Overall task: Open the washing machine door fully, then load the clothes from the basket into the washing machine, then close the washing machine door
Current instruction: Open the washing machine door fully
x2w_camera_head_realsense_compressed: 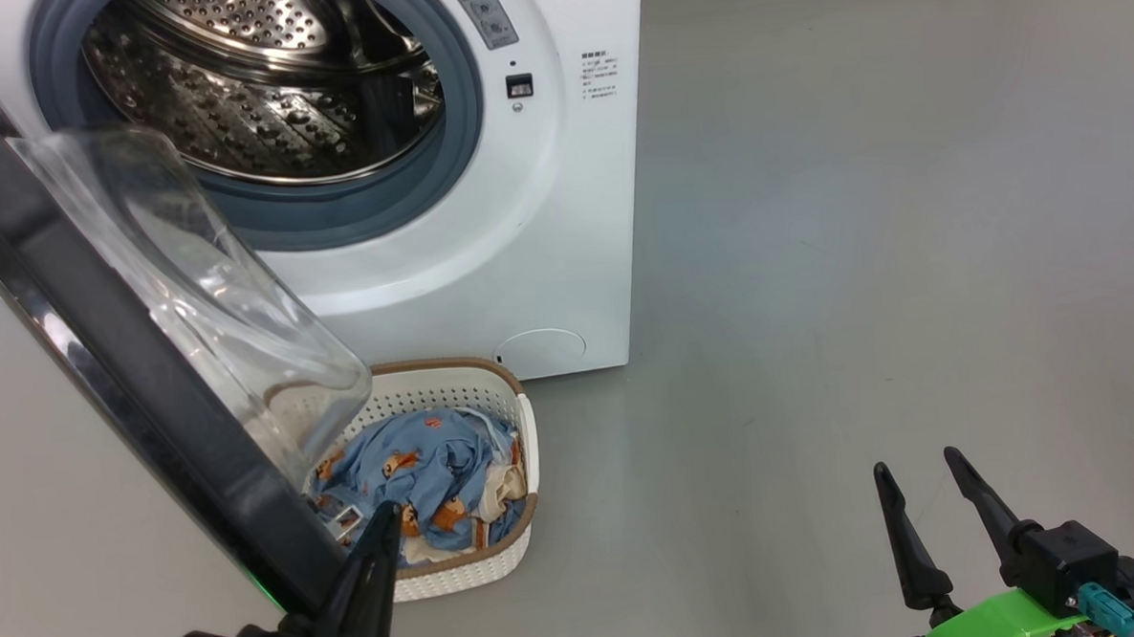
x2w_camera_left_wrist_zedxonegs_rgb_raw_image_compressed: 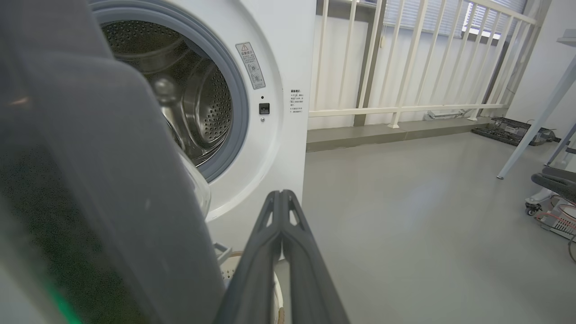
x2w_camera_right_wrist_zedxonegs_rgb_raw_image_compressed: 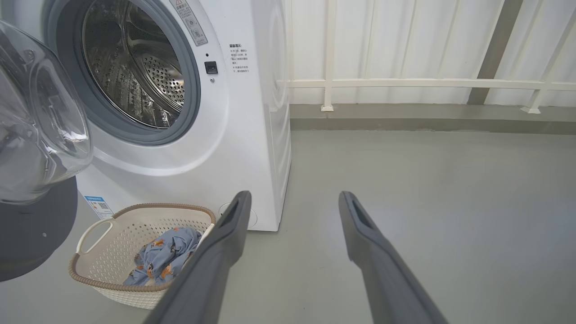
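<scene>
The washing machine (x2w_camera_head_realsense_compressed: 562, 213) stands with its steel drum (x2w_camera_head_realsense_compressed: 260, 83) exposed. Its door (x2w_camera_head_realsense_compressed: 128, 357) hangs swung out to the left, black rim and clear porthole (x2w_camera_right_wrist_zedxonegs_rgb_raw_image_compressed: 36, 121) toward me. On the floor in front sits the cream basket (x2w_camera_head_realsense_compressed: 509, 407) holding the light-blue bear-print clothes (x2w_camera_head_realsense_compressed: 430, 468). My left gripper (x2w_camera_head_realsense_compressed: 384, 513) is shut with nothing in it, right beside the door's lower rim and over the basket's near edge. My right gripper (x2w_camera_head_realsense_compressed: 913, 461) is open and empty, low over bare floor to the right. In the right wrist view the basket (x2w_camera_right_wrist_zedxonegs_rgb_raw_image_compressed: 135, 225) and clothes (x2w_camera_right_wrist_zedxonegs_rgb_raw_image_compressed: 162, 256) lie left of its fingers (x2w_camera_right_wrist_zedxonegs_rgb_raw_image_compressed: 225, 243).
Grey floor (x2w_camera_head_realsense_compressed: 861, 248) spreads to the right of the machine. A white railing (x2w_camera_left_wrist_zedxonegs_rgb_raw_image_compressed: 405, 67) runs along the back wall. Table legs (x2w_camera_left_wrist_zedxonegs_rgb_raw_image_compressed: 535, 121), a wheeled base (x2w_camera_left_wrist_zedxonegs_rgb_raw_image_compressed: 553, 189) and a dark tray (x2w_camera_left_wrist_zedxonegs_rgb_raw_image_compressed: 513, 130) stand at the far right.
</scene>
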{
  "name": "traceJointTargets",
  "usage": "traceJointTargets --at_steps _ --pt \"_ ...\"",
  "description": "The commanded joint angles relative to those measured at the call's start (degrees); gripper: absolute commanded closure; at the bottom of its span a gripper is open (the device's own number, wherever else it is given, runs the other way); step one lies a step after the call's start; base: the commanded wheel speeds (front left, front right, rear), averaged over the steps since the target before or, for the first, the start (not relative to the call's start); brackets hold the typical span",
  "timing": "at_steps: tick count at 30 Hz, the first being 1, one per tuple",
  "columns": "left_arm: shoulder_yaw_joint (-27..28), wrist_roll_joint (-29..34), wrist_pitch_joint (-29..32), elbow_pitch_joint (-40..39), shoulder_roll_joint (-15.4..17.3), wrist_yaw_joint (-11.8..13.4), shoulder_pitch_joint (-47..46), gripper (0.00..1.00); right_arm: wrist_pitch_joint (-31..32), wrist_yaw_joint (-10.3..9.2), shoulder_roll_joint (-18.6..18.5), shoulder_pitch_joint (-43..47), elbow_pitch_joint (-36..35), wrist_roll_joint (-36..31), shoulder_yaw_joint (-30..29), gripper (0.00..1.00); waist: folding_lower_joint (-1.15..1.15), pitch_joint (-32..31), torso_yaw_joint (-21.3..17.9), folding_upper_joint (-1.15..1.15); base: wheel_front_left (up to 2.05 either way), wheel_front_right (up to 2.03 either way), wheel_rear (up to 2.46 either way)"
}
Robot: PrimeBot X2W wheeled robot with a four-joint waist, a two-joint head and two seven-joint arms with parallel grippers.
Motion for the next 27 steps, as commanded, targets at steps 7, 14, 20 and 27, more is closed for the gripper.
traceJointTargets --at_steps 7,14,20,27 --pt "3.38 -0.65 -0.23 1.71 -0.39 -0.16 -2.9 1.0 -0.43 0.09 -0.24 -1.67 -1.06 1.09 1.55 0.0 0.0 -0.11 0.44 0.0 0.0 0.0 0.0" --pt "6.59 -0.69 -0.23 2.95 -1.38 -0.14 -2.52 1.0 -0.43 0.09 -0.24 -1.67 -1.01 1.3 1.64 0.0 0.0 -0.09 0.97 0.0 0.0 0.0 0.0" --pt "9.42 -0.55 -0.23 1.73 -1.83 0.23 -1.24 1.0 -0.43 0.09 -0.24 -1.35 -0.99 1.66 1.39 0.0 0.0 -0.07 2.36 0.0 0.0 0.0 0.0" --pt "12.73 -0.72 -0.23 -0.28 -2.0 2.09 1.03 1.0 -0.43 0.09 -0.24 -0.96 -1.02 1.97 0.84 0.0 0.0 -0.19 5.29 0.0 0.0 0.0 0.0"
